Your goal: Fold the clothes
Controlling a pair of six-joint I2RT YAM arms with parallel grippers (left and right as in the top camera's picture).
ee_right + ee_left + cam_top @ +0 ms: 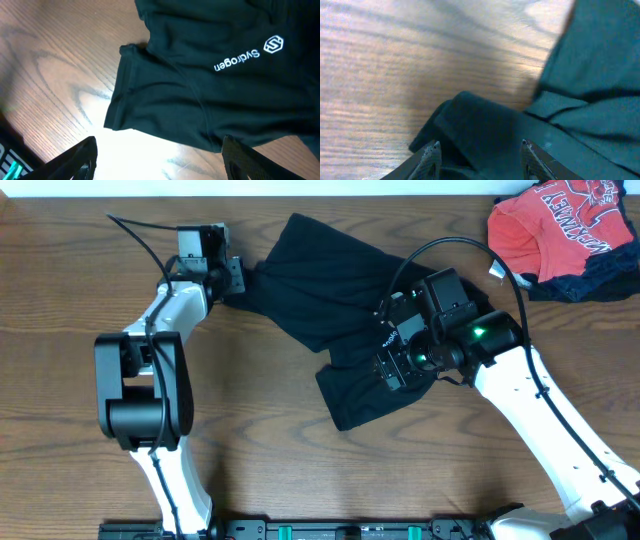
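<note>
Mid-table toward the far edge, the black top (320, 300) lies crumpled and spread on a slant, one end near the top edge, the other hanging down toward the centre of the wooden table (300, 470). Not folded yet, cloth wrinkled, single loose layer in most spots

Right wrist view: hem or cuff end of the top (200, 100) lies flat on the wood, white round logo (274, 44) and small white print (237, 61) facing up, seams visible

Left gripper (237, 277) sits at the top's left edge. Left wrist view: left gripper (480, 150) jaws partly apart, a thick fold of the black cloth (485, 125) lies between the two fingertips (434, 149) and fills the gap; cannot tell if it is pinched or just lying there

Right gripper (392, 368) is over the lower right part of the top. Right wrist view: right gripper (159, 145) spread wide, released, fingers (82, 157) either side of the cloth's lower edge, nothing held; contact with the cloth unclear

Top right corner of the table: red-orange shirt (560, 225) with white lettering, bunched, lying partly on a dark navy garment (600, 280), both well apart from the black top

Black cable (135, 230) trails from the left arm across the wood
</note>
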